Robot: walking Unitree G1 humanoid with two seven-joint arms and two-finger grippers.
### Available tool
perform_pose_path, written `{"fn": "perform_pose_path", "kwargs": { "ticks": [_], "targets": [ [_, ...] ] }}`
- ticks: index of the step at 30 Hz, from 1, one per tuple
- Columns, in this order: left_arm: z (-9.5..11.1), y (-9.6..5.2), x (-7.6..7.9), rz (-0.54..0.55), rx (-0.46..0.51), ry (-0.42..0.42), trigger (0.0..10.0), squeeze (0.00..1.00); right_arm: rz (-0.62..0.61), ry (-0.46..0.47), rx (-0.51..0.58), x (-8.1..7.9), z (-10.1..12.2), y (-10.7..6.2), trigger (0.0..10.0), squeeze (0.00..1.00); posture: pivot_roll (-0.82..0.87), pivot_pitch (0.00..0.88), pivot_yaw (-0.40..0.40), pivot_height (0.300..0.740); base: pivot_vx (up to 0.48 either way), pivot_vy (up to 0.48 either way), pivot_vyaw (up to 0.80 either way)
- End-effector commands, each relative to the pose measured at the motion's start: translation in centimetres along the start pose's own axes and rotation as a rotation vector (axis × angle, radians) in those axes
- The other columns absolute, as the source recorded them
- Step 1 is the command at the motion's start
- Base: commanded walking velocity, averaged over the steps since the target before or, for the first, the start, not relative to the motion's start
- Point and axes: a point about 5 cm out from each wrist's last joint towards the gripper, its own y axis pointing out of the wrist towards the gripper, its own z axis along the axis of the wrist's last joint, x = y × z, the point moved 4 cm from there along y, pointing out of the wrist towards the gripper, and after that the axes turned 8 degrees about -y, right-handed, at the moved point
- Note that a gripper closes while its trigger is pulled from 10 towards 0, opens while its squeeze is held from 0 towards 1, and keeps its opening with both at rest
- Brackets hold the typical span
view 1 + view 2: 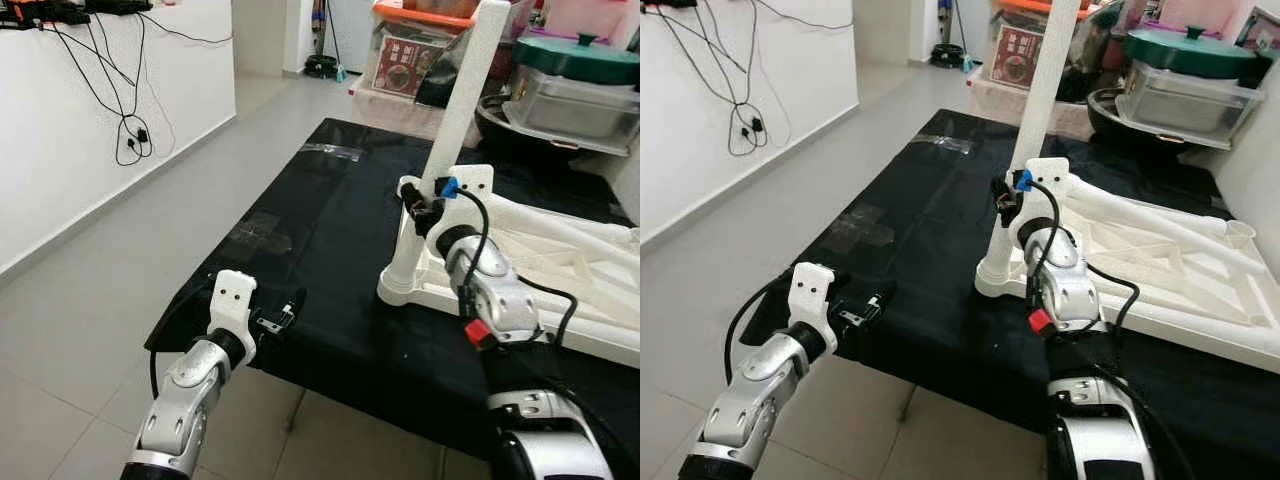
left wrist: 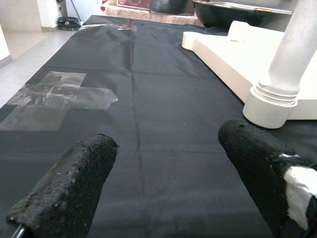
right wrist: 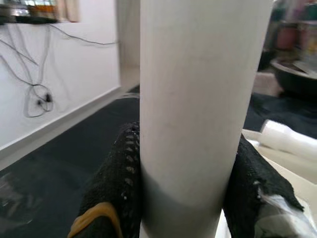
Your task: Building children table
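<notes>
A white plastic children's table top (image 1: 560, 290) lies upside down on a black cloth (image 1: 330, 230) that covers a low surface. One white table leg (image 1: 462, 95) stands upright in the socket at the near-left corner of the top, tilted slightly away from the robot toward its upper end.

Right gripper (image 1: 425, 212): positioned partway up the leg, well above the socket. In the right wrist view both black fingers (image 3: 116, 183) press against opposite sides of the white leg (image 3: 198, 114); the grip is closed on it.

Left gripper (image 1: 283, 318): held at the near-left edge of the black cloth, well apart from the table top. In the left wrist view its two fingers (image 2: 74, 183) are spread wide with nothing between them, hovering just over the cloth; the base of the leg (image 2: 271, 104) sits ahead of them.

Patches of clear tape (image 1: 265, 232) are stuck on the cloth. Beyond the far edge stand a covered pot with a green lid (image 1: 580, 55) and storage boxes (image 1: 405, 50). Black cables (image 1: 125, 90) hang down the white wall on the left, above a grey tiled floor (image 1: 80, 330)
</notes>
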Motion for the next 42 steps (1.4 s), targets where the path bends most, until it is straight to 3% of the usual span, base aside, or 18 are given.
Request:
{"fn": "perform_pose_path", "kwargs": {
  "ticks": [1, 2, 7, 11, 18, 19, 22, 27, 28, 30, 31, 33, 36, 39, 42],
  "targets": [
    [-0.2, 0.1, 0.2, -0.011, -0.004, -0.009, 10.0, 0.0, -0.146, -0.033, -0.096, 2.5, -1.9, -0.5, 10.0, 0.0, -0.01, 0.0, -0.129, 0.74, 0.0, 0.0, 0.0],
    [-0.4, 0.0, 0.3, -0.01, -0.006, -0.011, 10.0, 0.0, -0.245, -0.011, -0.104, 2.8, -2.0, -1.3, 10.0, 0.0, -0.01, 0.0, -0.134, 0.74, 0.0, 0.0, 0.0],
    [-0.7, 0.0, 0.5, -0.01, -0.013, -0.017, 10.0, 0.0, -0.394, 0.023, -0.127, 2.1, -2.7, -3.3, 10.0, 0.0, -0.01, 0.0, -0.135, 0.74, 0.0, 0.0, 0.0],
    [-0.7, -0.1, 0.3, -0.004, -0.017, -0.017, 10.0, 0.0, -0.426, 0.04, -0.145, 1.2, -3.4, -4.2, 10.0, 0.0, -0.01, 0.0, -0.138, 0.74, 0.0, 0.0, 0.0],
    [-0.8, -0.1, 0.2, 0.003, -0.02, -0.018, 10.0, 0.0, -0.394, 0.071, -0.135, 0.3, -3.3, -4.0, 10.0, 0.0, -0.01, 0.0, -0.139, 0.74, 0.0, 0.0, 0.0],
    [-0.9, -0.1, 0.2, 0.003, -0.021, -0.02, 10.0, 0.0, -0.38, 0.091, -0.12, 0.0, -3.0, -4.1, 10.0, 1.0, -0.01, 0.0, -0.138, 0.74, 0.0, 0.0, 0.0],
    [-0.9, -0.1, 0.3, 0.001, -0.021, -0.023, 10.0, 0.0, -0.357, 0.126, -0.087, -0.4, -2.4, -4.1, 10.0, 1.0, -0.01, 0.0, -0.137, 0.74, 0.0, 0.0, 0.0],
    [-0.9, -0.1, 0.3, 0.0, -0.023, -0.022, 10.0, 0.0, -0.356, 0.095, -0.064, -0.1, -1.7, -4.0, 10.0, 1.0, -0.01, 0.0, -0.133, 0.74, 0.0, 0.0, 0.0],
    [-0.9, -0.1, 0.2, -0.001, -0.023, -0.02, 10.0, 0.0, -0.338, 0.078, -0.038, 0.0, -1.2, -3.8, 10.0, 0.64, -0.01, 0.0, -0.132, 0.74, 0.0, 0.0, 0.0],
    [-0.8, -0.2, 0.1, -0.001, -0.024, -0.019, 10.0, 0.0, -0.324, 0.068, -0.018, 0.0, -0.8, -3.6, 10.0, 0.64, -0.01, 0.0, -0.132, 0.74, 0.0, 0.0, 0.0],
    [-0.8, -0.2, 0.0, -0.001, -0.024, -0.017, 10.0, 0.0, -0.276, 0.072, 0.041, 0.2, 0.3, -3.3, 10.0, 0.0, -0.01, 0.0, -0.13, 0.74, 0.0, 0.0, 0.0],
    [-0.8, -0.3, -0.2, 0.0, -0.024, -0.013, 10.0, 0.0, -0.166, 0.07, 0.13, 0.9, 1.8, -2.6, 10.0, 0.0, -0.01, 0.0, -0.13, 0.74, 0.0, 0.0, 0.0],
    [-0.7, -0.3, -0.3, -0.001, -0.025, -0.012, 10.0, 0.0, -0.043, 0.096, 0.165, 1.8, 2.5, -1.8, 10.0, 0.0, -0.01, 0.0, -0.126, 0.74, 0.0, 0.0, 0.0],
    [-0.7, -0.3, -0.3, -0.001, -0.025, -0.012, 10.0, 0.0, -0.043, 0.096, 0.165, 1.8, 2.5, -1.8, 10.0, 0.0, -0.01, 0.0, -0.126, 0.74, 0.0, 0.0, 0.0],
    [-0.8, -0.2, -0.2, -0.01, -0.03, -0.007, 10.0, 0.0, 0.187, 0.007, 0.164, 3.2, 3.0, -0.3, 10.0, 0.0, -0.01, 0.0, -0.129, 0.74, 0.0, 0.0, 0.0]
  ]
}}
